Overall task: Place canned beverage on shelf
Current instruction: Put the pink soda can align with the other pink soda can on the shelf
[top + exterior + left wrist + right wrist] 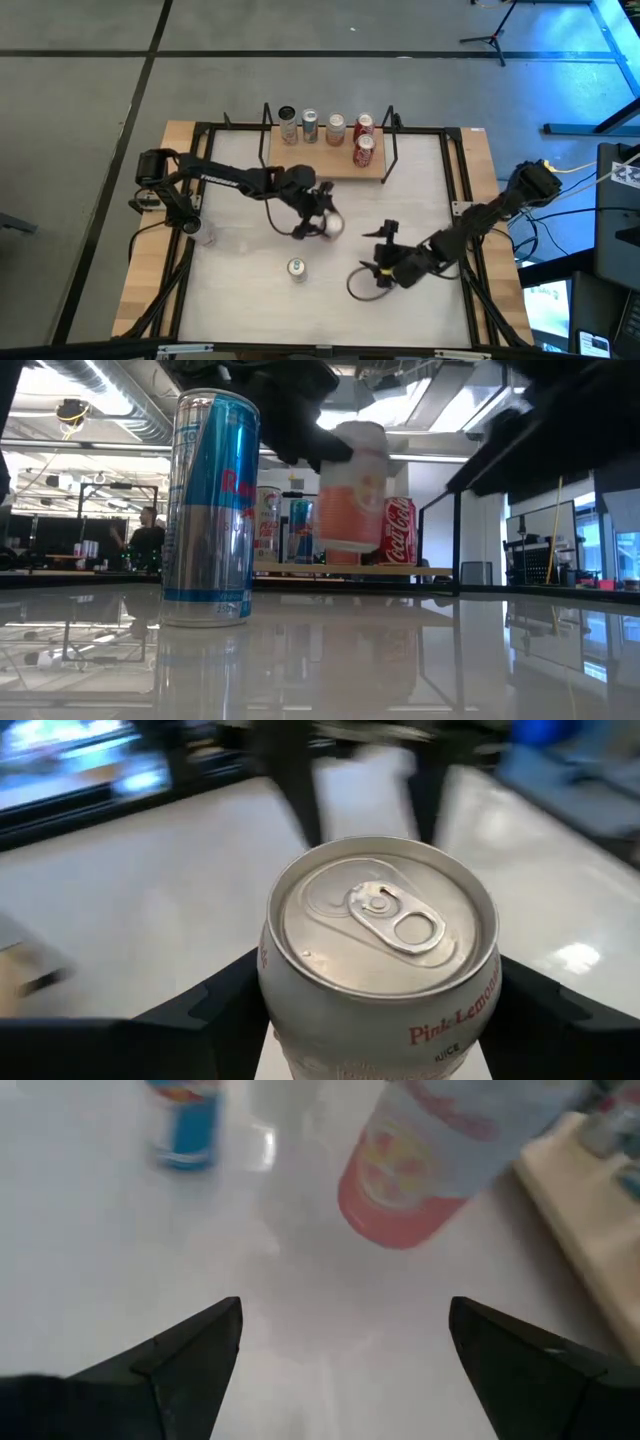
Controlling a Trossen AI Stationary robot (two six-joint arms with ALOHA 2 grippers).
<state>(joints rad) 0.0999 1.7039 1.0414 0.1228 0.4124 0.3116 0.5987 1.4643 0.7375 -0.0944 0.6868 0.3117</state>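
Note:
My left gripper (328,219) is shut on a pink and white lemonade can (355,485) and holds it above the table's middle, in front of the shelf. The shelf (330,168) is a light-wood board with black rod uprights at the table's far edge, and several cans stand on it. A blue and silver can (297,268) stands upright on the table nearer the front; it also shows in the low view (210,510). My right gripper (380,250) is open and empty to the right of the held can, and its wrist view faces that can (430,1160). My left gripper pinches the can's side wall just below the top rim (275,1000) between its two fingers (200,1015), one on each opposite side. The fingers come from above, slanting down. The can stays roughly upright, its pull-tab top (385,920) up, lifted clear of the table.
A red cola can (400,530) stands at the shelf's front right, the other cans in a row behind it (310,126). Black frame rails (460,180) run along the table's sides. Bare white tabletop (240,290) lies at the front left.

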